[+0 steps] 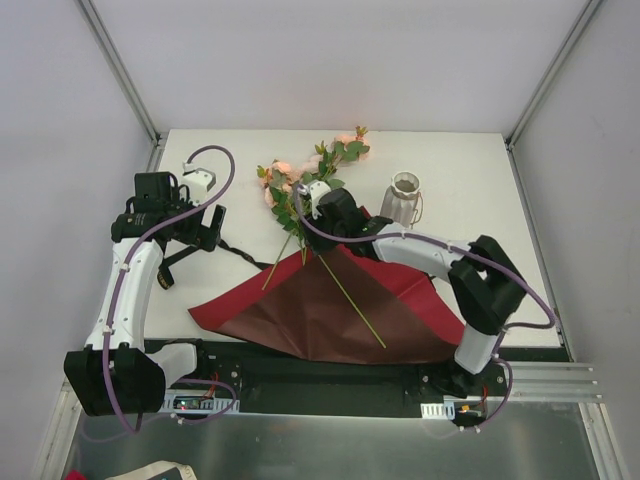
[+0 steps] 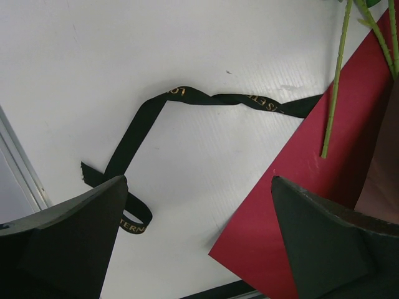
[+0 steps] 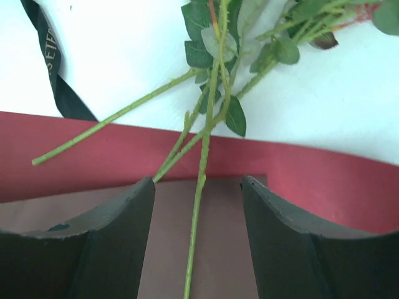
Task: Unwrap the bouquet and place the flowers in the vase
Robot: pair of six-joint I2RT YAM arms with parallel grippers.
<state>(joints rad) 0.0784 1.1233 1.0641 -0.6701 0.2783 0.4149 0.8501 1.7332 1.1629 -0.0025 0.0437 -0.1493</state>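
Between parted jaws of the right end effector (image 3: 198, 187) lies one flower stem (image 3: 193, 249)

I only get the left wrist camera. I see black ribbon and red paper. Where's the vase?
Observer: The vase stands upright at the back right of the table.
Child: Are the flowers in it?
Observer: No, the flowers lie on the table, partly across the opened paper.
Child: What's the other arm doing?
Observer: The right gripper hovers over them, fingers apart, with one stem running between them.
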